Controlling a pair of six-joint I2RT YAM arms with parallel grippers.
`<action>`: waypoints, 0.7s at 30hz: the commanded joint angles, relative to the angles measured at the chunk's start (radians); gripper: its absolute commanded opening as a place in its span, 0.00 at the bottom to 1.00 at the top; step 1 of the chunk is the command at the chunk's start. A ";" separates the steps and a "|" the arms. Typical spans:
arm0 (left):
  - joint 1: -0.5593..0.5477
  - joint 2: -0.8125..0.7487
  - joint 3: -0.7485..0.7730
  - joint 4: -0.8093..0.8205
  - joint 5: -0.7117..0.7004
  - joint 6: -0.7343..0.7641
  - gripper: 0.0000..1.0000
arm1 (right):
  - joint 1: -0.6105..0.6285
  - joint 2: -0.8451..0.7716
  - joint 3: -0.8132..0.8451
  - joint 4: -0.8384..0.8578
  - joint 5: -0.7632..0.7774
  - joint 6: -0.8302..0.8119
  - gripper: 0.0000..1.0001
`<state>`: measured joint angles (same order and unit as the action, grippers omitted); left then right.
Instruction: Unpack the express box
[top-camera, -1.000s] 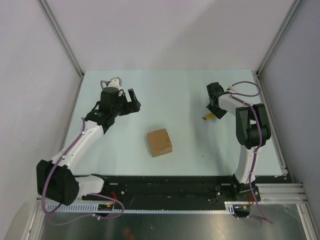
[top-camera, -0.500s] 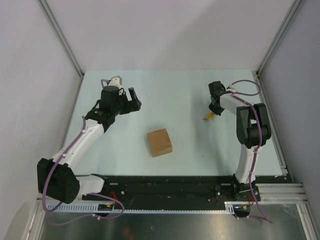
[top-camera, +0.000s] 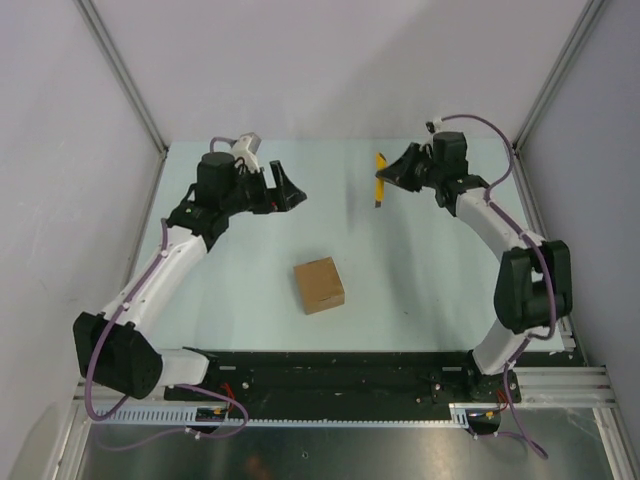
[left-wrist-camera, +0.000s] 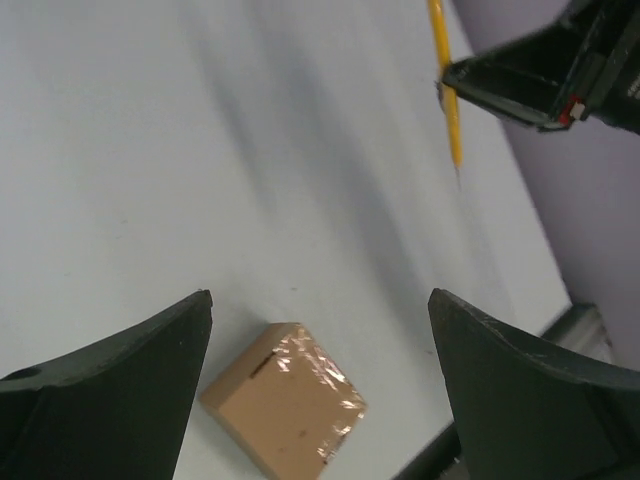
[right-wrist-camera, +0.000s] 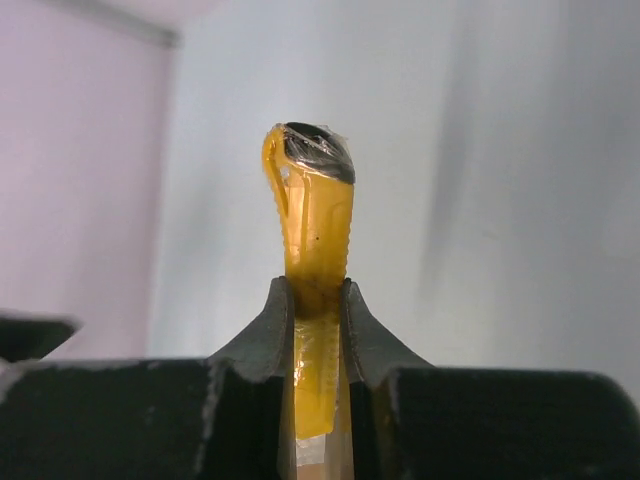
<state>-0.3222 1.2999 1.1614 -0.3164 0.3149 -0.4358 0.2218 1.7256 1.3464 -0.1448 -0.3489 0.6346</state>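
Note:
The express box (top-camera: 319, 285), a small brown carton with clear tape over its shut lid, sits on the table near the front middle. It also shows in the left wrist view (left-wrist-camera: 285, 410), between and below my open fingers. My left gripper (top-camera: 290, 189) is open and empty, raised above the table at the back left. My right gripper (top-camera: 392, 176) is shut on a slim yellow cutter knife (top-camera: 379, 179), held in the air at the back middle. The right wrist view shows the knife (right-wrist-camera: 316, 250) clamped between the fingers, standing out of them. The knife also shows in the left wrist view (left-wrist-camera: 447, 95).
Grey walls with metal corner posts (top-camera: 125, 85) close the table on the left, back and right. The black base rail (top-camera: 330, 375) runs along the near edge.
My right arm has lifted the yellow knife off the table at the right and swung it up and left toward the back middle. My left gripper has turned to the right.

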 joint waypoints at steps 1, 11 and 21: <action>-0.003 0.002 0.090 0.080 0.248 0.012 0.95 | 0.027 -0.116 0.000 0.237 -0.281 0.014 0.00; -0.063 0.111 0.305 0.145 0.621 -0.012 0.97 | 0.050 -0.276 0.000 0.451 -0.415 0.131 0.00; -0.152 0.133 0.451 0.221 0.739 -0.141 0.98 | 0.036 -0.363 -0.001 0.660 -0.541 0.249 0.00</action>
<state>-0.4450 1.4395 1.5364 -0.1844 0.9527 -0.4965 0.2649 1.4029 1.3407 0.3424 -0.7979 0.7975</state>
